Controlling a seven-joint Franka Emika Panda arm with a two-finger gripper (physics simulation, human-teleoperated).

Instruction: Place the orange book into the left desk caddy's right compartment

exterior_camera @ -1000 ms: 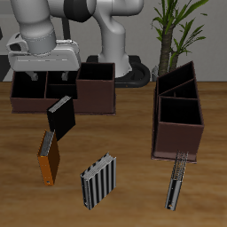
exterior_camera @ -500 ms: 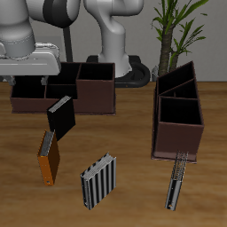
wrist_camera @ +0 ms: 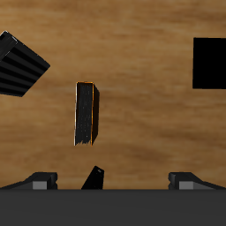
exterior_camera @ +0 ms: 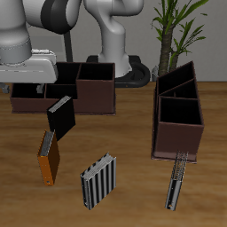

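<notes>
The orange book (exterior_camera: 48, 158) stands tilted on the wooden table near the front edge, in front of the black book (exterior_camera: 61, 117). In the wrist view the orange book (wrist_camera: 85, 113) shows edge-on, with nothing held between my fingertips. My gripper (exterior_camera: 31, 87) is open and empty. It hangs above the broadside caddy (exterior_camera: 62, 89), farther back than the orange book and well above it. In the wrist view my gripper (wrist_camera: 113, 181) has its fingers spread wide. The left desk caddy (exterior_camera: 177, 133) stands narrow-end-on across the table. Its right compartment (exterior_camera: 180, 112) is open and looks empty.
A grey-striped ribbed book (exterior_camera: 98, 182) lies near the front edge beside the orange book; it also shows in the wrist view (wrist_camera: 22, 64). The black book (wrist_camera: 210, 62) shows there too. A dark slim object (exterior_camera: 176, 179) lies before the left caddy. A potted plant (exterior_camera: 176, 31) stands behind it.
My arm has swung sideways and lowered, bringing the gripper down over the broadside caddy. The books and caddies have not moved.
</notes>
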